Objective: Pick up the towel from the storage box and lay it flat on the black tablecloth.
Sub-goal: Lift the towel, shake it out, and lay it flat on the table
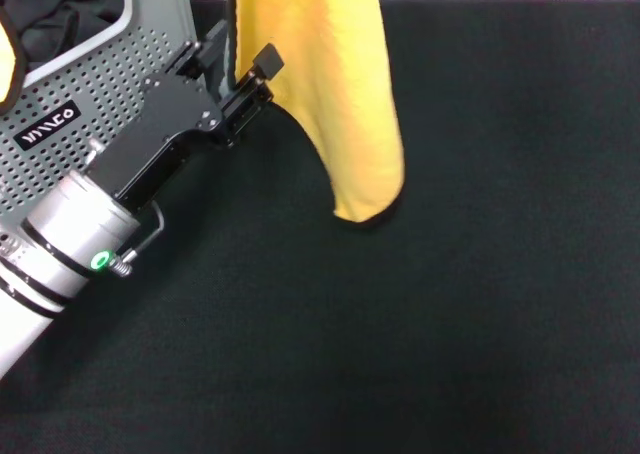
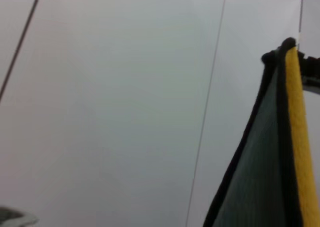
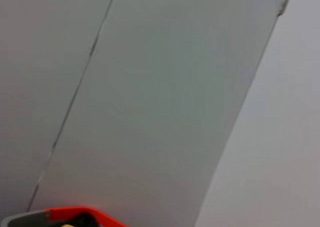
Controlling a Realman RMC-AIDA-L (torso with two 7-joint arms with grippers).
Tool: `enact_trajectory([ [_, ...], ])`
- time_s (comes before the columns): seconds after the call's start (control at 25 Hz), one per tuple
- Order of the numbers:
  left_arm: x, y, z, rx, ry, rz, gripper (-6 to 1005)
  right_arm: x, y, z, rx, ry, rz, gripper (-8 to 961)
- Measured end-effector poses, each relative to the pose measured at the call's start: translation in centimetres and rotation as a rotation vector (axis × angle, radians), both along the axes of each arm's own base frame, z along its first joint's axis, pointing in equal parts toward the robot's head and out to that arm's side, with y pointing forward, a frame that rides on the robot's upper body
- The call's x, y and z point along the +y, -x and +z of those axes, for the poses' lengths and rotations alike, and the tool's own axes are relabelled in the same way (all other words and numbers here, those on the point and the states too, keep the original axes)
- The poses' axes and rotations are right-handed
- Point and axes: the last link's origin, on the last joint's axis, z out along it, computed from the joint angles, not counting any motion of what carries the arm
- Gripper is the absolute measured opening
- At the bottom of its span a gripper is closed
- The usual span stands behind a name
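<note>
The towel [image 1: 320,84] hangs down from above the head view's top edge, yellow side facing me, with black trim at its low corner, which is just above the black tablecloth [image 1: 450,314]. My left gripper [image 1: 240,54] is open, one finger in front of the towel's left edge and one beside it, next to the storage box [image 1: 110,74]. The left wrist view shows the towel's grey-teal and yellow sides [image 2: 280,162] hanging from a top corner. My right gripper holds the towel up. My right gripper is partly seen at the left wrist view's right edge.
A black garment [image 1: 60,14] lies in the box at the back left, with a yellow-orange bit [image 1: 5,64] at the frame edge. The box bears a black label [image 1: 50,124]. A white wall runs behind the table. The right wrist view shows a wall and a red-rimmed object [image 3: 75,216].
</note>
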Motion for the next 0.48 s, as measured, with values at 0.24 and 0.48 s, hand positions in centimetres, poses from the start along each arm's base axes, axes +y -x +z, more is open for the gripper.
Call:
enact_trajectory([
  [0.24,-0.5,1.0,-0.2,0.011,0.006,0.043,659,-0.3,-0.7,1.3,0.020,-0.033,-0.011,15],
  [0.48,-0.8,1.3,-0.4,0.021,0.017,0.056,657,-0.7,-1.3,2.0,0.027,-0.055,-0.018,16],
])
